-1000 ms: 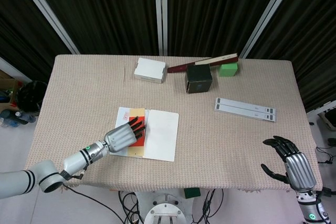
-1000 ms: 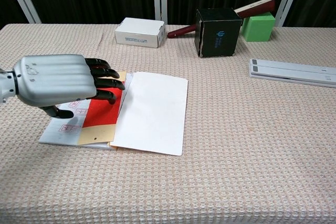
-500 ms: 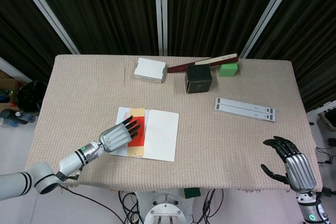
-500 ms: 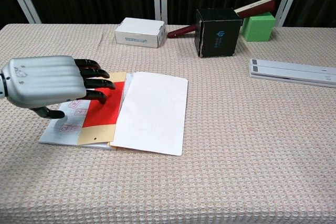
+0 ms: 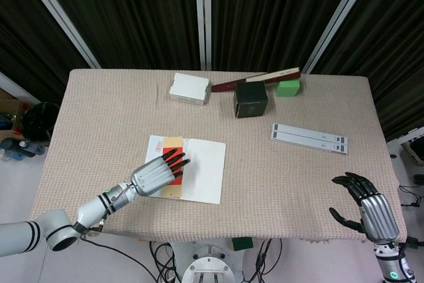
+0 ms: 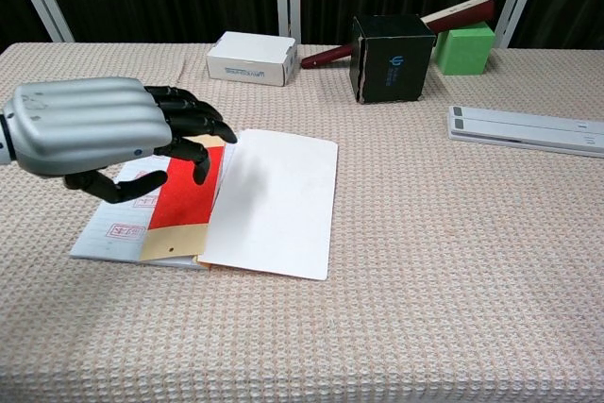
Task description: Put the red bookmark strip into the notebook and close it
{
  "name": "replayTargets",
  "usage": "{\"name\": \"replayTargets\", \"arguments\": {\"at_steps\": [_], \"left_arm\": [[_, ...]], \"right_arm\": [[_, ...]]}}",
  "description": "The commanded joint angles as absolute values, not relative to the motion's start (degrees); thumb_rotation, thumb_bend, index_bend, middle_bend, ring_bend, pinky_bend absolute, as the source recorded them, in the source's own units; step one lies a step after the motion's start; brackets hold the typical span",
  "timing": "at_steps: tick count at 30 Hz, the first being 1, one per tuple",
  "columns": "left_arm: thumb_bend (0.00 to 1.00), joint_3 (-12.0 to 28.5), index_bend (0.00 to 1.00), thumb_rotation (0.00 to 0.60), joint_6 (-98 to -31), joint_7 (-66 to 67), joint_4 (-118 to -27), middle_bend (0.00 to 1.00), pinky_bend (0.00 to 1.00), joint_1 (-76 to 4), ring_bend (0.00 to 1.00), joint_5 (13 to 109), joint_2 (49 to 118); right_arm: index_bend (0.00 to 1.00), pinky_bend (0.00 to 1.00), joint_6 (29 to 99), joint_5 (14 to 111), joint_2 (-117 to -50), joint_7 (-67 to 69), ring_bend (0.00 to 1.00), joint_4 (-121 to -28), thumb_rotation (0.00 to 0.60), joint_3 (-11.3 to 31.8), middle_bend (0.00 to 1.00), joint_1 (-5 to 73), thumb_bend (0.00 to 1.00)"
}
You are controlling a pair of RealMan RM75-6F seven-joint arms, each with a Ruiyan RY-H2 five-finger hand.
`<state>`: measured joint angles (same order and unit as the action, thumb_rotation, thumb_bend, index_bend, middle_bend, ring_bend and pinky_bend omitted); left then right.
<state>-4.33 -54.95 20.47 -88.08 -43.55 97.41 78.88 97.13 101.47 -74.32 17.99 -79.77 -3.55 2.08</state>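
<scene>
The notebook [image 5: 202, 170] [image 6: 276, 203] lies open near the table's front left, with a white page on the right. The red bookmark strip [image 6: 185, 197] [image 5: 176, 176] rests on a tan sheet over the left page. My left hand [image 5: 158, 173] [image 6: 91, 126] hovers over the strip's upper end and holds nothing. Its dark fingers [image 6: 192, 125] are apart and bent downward. My right hand [image 5: 368, 207] hangs over the table's front right corner with fingers spread and nothing in it; only the head view shows it.
Along the far edge stand a white box [image 5: 189, 89] [image 6: 251, 57], a black box [image 5: 250, 99] [image 6: 391, 57], a green block [image 5: 287, 87] [image 6: 463, 48] and a long dark red item [image 5: 255, 79]. A white bar [image 5: 309, 138] [image 6: 525, 129] lies at the right.
My left hand drew back towards me half a second ago. It has now risen and come forward over the red strip again, its fingers bending down. The right hand has not moved.
</scene>
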Motion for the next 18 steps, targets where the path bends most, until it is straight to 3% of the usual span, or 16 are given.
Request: {"name": "replayTargets", "arguments": {"at_steps": [1, 18], "left_arm": [[0.59, -4.31, 0.38, 0.6, -53.95, 21.31, -87.99, 0.09, 0.1, -43.76, 0.04, 97.08, 79.84], [0.58, -4.74, 0.37, 0.6, -53.4, 24.56, -86.73, 0.08, 0.1, -42.32, 0.03, 95.77, 83.56]], "right_arm": [[0.29, 0.23, 97.19, 101.34, -74.33, 18.25, 0.17, -79.54, 0.6, -3.56, 0.27, 1.98, 0.18], [0.29, 0.23, 97.41, 101.27, -74.63, 19.2, 0.17, -78.46, 0.6, -3.6, 0.27, 1.77, 0.18]]}}
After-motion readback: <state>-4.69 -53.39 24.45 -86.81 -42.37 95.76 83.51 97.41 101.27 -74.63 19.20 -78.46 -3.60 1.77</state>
